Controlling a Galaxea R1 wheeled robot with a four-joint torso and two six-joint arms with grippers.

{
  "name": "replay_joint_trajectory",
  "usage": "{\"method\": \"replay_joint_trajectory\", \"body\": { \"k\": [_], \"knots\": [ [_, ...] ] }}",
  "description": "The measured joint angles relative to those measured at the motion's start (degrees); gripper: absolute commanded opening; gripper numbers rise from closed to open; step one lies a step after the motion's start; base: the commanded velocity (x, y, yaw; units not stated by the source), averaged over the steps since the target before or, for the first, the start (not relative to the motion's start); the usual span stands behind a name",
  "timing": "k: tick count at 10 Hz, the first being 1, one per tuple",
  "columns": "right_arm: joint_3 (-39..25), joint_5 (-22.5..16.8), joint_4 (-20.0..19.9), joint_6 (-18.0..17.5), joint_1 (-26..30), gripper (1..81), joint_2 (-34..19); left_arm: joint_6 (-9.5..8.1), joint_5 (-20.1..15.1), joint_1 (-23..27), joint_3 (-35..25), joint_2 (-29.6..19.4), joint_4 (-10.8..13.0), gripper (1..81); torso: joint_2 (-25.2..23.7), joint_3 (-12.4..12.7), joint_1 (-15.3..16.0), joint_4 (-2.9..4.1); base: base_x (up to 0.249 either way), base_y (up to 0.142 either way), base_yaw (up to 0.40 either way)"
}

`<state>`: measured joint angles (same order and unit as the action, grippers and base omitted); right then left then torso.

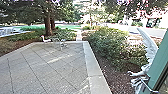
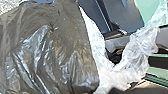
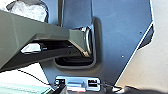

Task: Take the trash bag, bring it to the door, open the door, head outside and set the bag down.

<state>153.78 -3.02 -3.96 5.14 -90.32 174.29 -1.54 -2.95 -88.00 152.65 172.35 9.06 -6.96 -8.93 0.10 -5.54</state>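
1. Outdoors, a paved patio (image 1: 42,70) spreads from 9 to 12 o'clock, bordered by a pale stone curb (image 1: 93,65) at about 12 to 1 o'clock.
2. The dark, translucent trash bag (image 2: 52,50) is close to the left wrist camera, its wrinkled film catching the light; crumpled clear plastic (image 2: 137,52) lies just beside it.
3. I cannot tell whether the left gripper is apart, together or clamped on the bag; nor can I tell the state of the right gripper.
4. At 2 o'clock, a white winged statue (image 1: 150,47) stands next to a green-framed door (image 1: 158,62) with a metal handle (image 1: 151,89).
5. Leafy shrubs (image 1: 107,41) grow at 1 o'clock over brown mulch (image 1: 112,78).
6. Toward 11 o'clock, tree trunks (image 1: 49,25) rise beyond the patio's far edge, near a white patio chair.
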Motion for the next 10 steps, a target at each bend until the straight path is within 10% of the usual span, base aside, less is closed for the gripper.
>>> {"method": "replay_joint_trajectory", "body": {
  "k": [6,8,10],
  "knots": [
    [0.0,0.0,0.0,0.0,0.1,81.1,0.1,0.00,0.0,0.1,0.0,0.0,0.0,1.0,0.0,0.0,0.0,0.11,0.015,0.000,0.000],
    [0.0,-0.1,0.0,0.0,0.0,81.1,0.1,0.00,0.1,0.3,0.0,0.0,0.0,1.0,0.0,0.0,0.0,2.19,0.000,0.000,0.000],
    [0.0,0.0,0.0,0.0,0.0,81.1,0.1,-0.09,0.0,0.0,0.0,-0.3,-0.1,1.0,0.0,0.0,0.0,6.10,0.000,0.000,0.000]
  ]
}}
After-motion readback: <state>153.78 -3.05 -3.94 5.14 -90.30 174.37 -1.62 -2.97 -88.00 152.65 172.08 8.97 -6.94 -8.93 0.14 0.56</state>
